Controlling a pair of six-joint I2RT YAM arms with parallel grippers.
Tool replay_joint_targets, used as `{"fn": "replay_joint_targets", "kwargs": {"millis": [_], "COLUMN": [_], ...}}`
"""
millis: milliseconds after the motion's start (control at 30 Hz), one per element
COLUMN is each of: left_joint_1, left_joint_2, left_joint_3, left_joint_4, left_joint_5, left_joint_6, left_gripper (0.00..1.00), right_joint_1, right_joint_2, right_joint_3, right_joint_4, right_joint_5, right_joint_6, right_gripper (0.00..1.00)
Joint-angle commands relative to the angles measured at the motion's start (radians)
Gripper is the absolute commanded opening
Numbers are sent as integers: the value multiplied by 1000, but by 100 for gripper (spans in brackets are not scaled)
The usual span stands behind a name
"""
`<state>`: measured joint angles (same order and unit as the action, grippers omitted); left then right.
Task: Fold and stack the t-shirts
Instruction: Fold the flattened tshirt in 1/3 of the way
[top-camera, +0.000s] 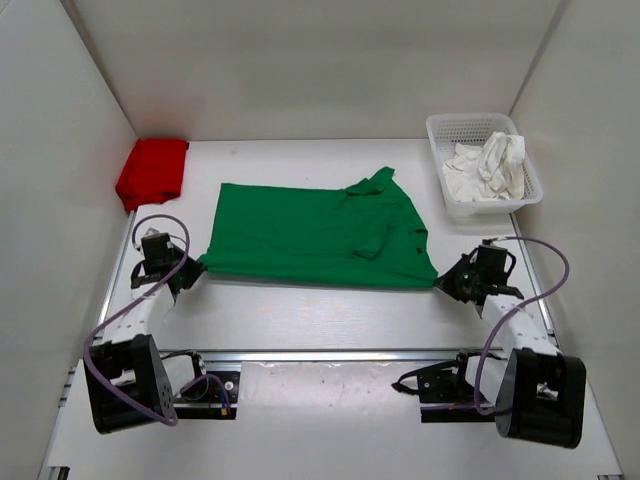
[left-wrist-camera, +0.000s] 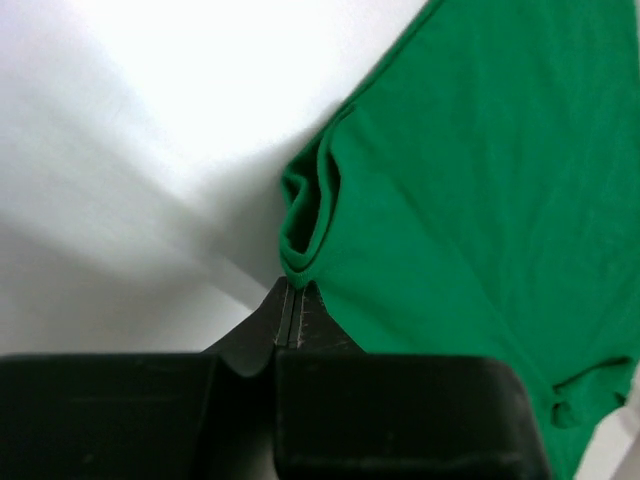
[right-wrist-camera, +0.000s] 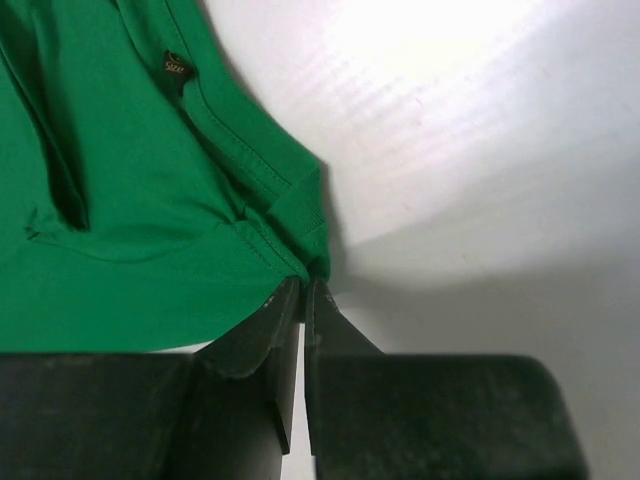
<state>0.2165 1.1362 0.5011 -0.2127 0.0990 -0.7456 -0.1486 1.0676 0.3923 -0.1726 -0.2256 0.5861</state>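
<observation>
The green t-shirt (top-camera: 315, 233) lies spread across the middle of the table, with a sleeve folded in on top. My left gripper (top-camera: 193, 270) is shut on its near left corner (left-wrist-camera: 300, 255). My right gripper (top-camera: 445, 284) is shut on its near right corner (right-wrist-camera: 305, 250). The red t-shirt (top-camera: 152, 171) lies folded at the far left by the wall. The white t-shirt (top-camera: 487, 168) is crumpled inside the white mesh basket (top-camera: 440, 135) at the far right.
White walls close in the table on the left, back and right. A metal rail (top-camera: 330, 353) runs along the near edge between the arm bases. Cables loop around both arms.
</observation>
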Motion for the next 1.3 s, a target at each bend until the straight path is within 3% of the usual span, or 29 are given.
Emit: {"fn": "replay_joint_targets", "kwargs": {"millis": [0,33,67,200,300,333,367,400,433,467,500,567,633,767,900,1267], "left_joint_1": [6,4,-2,38,-1,-12,-46,-98,-168,-205,-303,-444,-578,-586,-525,-529], "left_joint_2": [-44,-68,-85,-84,-78,-72,-59,-43,-32,-9,8,34,88,161,177,138], "left_joint_3": [-39,-61,-65,-59,39,78,100,106,122,141,145,200,241,239,153,70], "left_joint_4": [-149,-158,-174,-195,-194,-189,-148,-90,-53,-25,8,36,64,139,231,266], "left_joint_5": [-44,-36,-27,42,44,62,82,105,99,97,56,-28,-91,9,77,97], "left_joint_6": [84,91,88,86,97,106,118,123,112,104,97,110,136,126,52,28], "left_gripper": [0,3,14,74,82,81,74,56,39,35,33,31,33,36,36,36], "right_joint_1": [-34,-34,-23,-11,93,134,226,306,342,392,420,444,458,435,408,412], "right_joint_2": [-73,-105,-116,-147,-140,-130,-101,-84,-33,45,72,173,219,323,413,503], "right_joint_3": [-27,-36,-43,-23,78,114,146,167,195,222,235,276,284,303,316,319], "right_joint_4": [-129,-137,-136,-146,-192,-173,-166,-118,-73,-52,-15,62,166,269,318,375], "right_joint_5": [-26,-27,-27,-33,46,67,106,123,111,92,66,37,29,-23,-116,-127], "right_joint_6": [-35,-35,-28,-34,-72,-83,-100,-104,-120,-126,-120,-106,-92,-69,-36,-6], "right_gripper": [0,5,14,41,49,49,40,21,12,1,0,0,24,42,40,34]}}
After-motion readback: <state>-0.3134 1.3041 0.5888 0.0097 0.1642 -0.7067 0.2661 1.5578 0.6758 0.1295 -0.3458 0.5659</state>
